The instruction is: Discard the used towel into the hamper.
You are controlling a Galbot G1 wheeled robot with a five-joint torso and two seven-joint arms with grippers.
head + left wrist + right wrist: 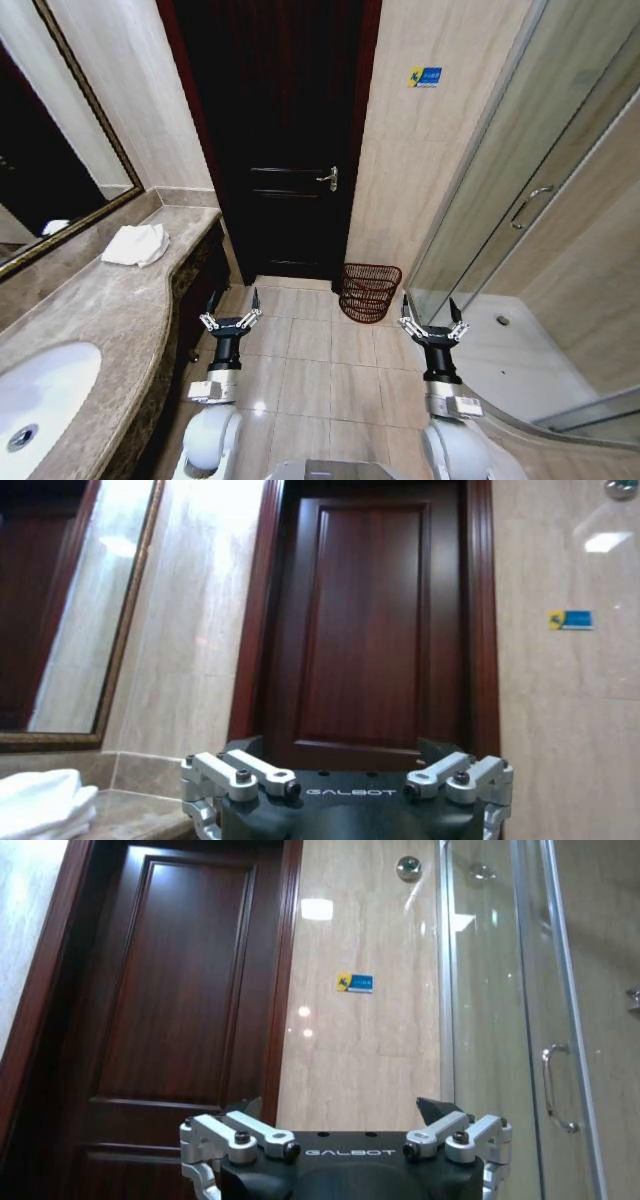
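A folded white towel point(137, 244) lies on the marble counter point(100, 310) near its far end, below the mirror; its edge also peeks into the left wrist view as the towel point(42, 802). The hamper point(369, 292), a small dark red-brown wire basket, stands on the floor against the wall right of the door. My left gripper point(232, 308) is held pointing forward and open over the floor beside the counter, empty. My right gripper point(431, 314) is likewise pointing forward, open and empty, just in front and to the right of the hamper.
A dark wooden door point(285, 140) is closed straight ahead. A glass shower enclosure point(520, 230) takes the right side, with its white tray on the floor. A white sink point(35, 405) sits in the counter at near left. Tiled floor point(320, 360) lies between the arms.
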